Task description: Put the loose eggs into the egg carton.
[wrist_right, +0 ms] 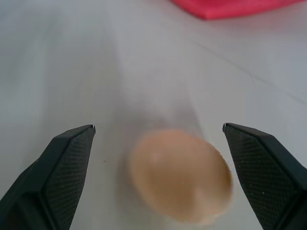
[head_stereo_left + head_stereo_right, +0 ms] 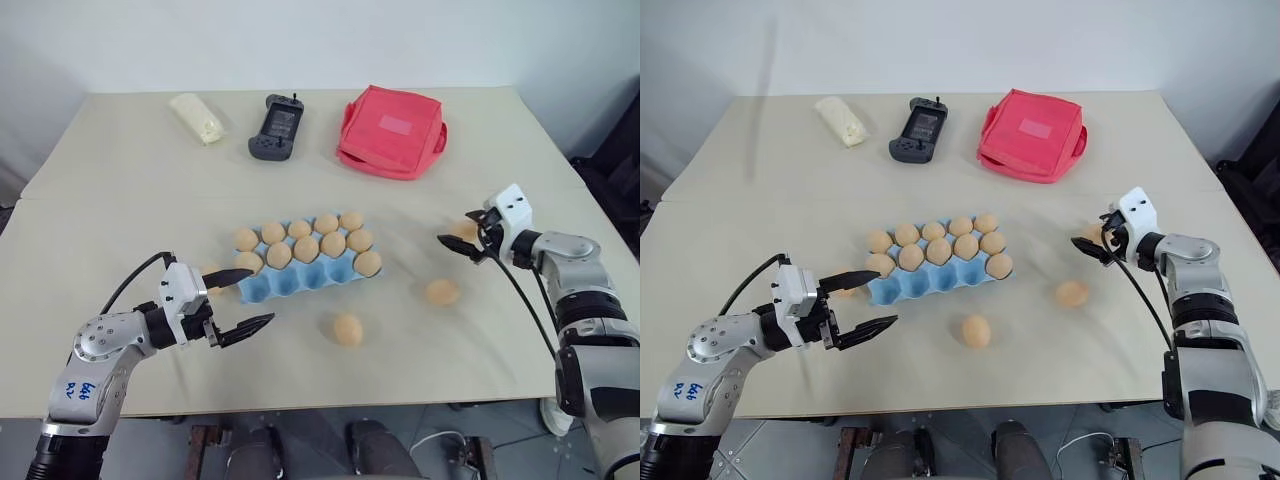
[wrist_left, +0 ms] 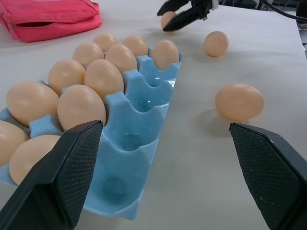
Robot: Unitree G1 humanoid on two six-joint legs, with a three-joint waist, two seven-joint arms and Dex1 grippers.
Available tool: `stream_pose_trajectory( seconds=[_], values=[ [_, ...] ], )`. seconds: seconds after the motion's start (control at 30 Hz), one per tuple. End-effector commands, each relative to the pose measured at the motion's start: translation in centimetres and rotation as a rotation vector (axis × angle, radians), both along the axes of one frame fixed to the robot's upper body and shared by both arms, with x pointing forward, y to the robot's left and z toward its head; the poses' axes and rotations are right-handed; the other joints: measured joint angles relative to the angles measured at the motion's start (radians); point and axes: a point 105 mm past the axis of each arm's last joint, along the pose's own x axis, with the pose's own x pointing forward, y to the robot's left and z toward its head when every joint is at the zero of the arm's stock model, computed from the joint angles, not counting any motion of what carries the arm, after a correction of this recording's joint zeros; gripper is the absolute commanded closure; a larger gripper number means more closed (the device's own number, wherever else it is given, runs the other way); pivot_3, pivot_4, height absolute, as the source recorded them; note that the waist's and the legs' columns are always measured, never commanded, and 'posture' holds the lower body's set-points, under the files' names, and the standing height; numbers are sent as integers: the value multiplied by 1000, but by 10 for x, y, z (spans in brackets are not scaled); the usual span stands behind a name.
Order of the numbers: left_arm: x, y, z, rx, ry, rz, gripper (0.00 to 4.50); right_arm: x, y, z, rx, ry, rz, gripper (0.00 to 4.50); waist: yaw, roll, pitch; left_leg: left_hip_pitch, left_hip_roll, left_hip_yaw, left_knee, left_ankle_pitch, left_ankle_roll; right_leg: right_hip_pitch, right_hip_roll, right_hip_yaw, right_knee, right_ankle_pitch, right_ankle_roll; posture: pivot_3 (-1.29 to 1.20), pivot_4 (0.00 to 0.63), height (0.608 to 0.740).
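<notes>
I had the right end effector (image 2: 462,238) wide open and holding nothing, its two black fingers set on either side of one of the loose eggs (image 1: 181,175) near the right edge of the desk (image 2: 130,180); in the right wrist view that egg sat squarely in the gap between the fingers, ahead of the tips and touching neither, its long axis running roughly across the gap. The coming move, as I judged it, turned on this alignment: the egg lay straight along the pointing line, so a short advance and a closing would take it. Two further loose eggs rested on the bare desk, one (image 2: 442,291) between the right end effector and the egg carton (image 2: 300,277), the other (image 2: 347,329) toward the near edge, just off the carton's near right corner. The right arm was plainly the nearer to the first of these; the second lay about midway between the two arms. The left end effector (image 2: 245,298) was likewise fully open and empty, hovering just beside the carton's near left corner, pointing along its near row, where four cups stood empty beside a single egg at the right end. A fourth egg (image 2: 845,282) seemed to lie just behind the left fingers, partly hidden.
</notes>
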Motion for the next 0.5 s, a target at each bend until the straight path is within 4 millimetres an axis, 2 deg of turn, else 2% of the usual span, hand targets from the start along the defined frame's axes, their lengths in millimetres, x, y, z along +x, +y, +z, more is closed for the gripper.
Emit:
stream_pose_trajectory(
  seconds=[0.03, 0.13, 0.17, 0.23, 0.43, 0.5],
  values=[
    [-3, -5, 9, -20, -39, -16, 0, 8, -2, 12, 10, -45, -42, 31, -7, 0, 0, 0, 0, 0, 0, 0, 0, 0, 0, 0, 0, 0, 0, 0, 150, 740],
    [-3, -6, 10, -22, -42, -17, 0, 9, -1, 7, -5, -24, -46, 31, -9, 0, 0, 0, 0, 0, 1, 0, 0, 0, 0, 0, 2, 0, 0, 0, 150, 740],
    [-2, -6, 10, -22, -44, -17, 0, 9, 1, 6, -1, -20, -38, 204, -9, 0, 0, 0, 0, 0, 1, 0, 0, 0, 0, 0, 2, 0, 0, 0, 150, 740],
    [-2, -5, 11, -22, -47, -15, 0, 8, 4, 6, 0, -24, -16, 600, -10, 0, 0, 0, 0, 0, 1, 0, 0, 0, 0, 0, 3, 0, 0, 0, 150, 740],
    [-2, -3, 12, -22, -50, -7, 0, 4, 4, 2, 2, 9, 20, 2698, -10, 0, 0, 0, 0, 0, 2, 0, 0, -1, 0, 0, 6, -1, 1, 0, 150, 740],
    [-2, -2, 12, -23, -50, -4, 0, 3, 6, 8, -15, -20, 50, 2698, -10, 0, 0, 1, 0, 0, 3, 0, 0, 0, 0, 0, 6, -1, 1, 0, 150, 740]
  ],
)
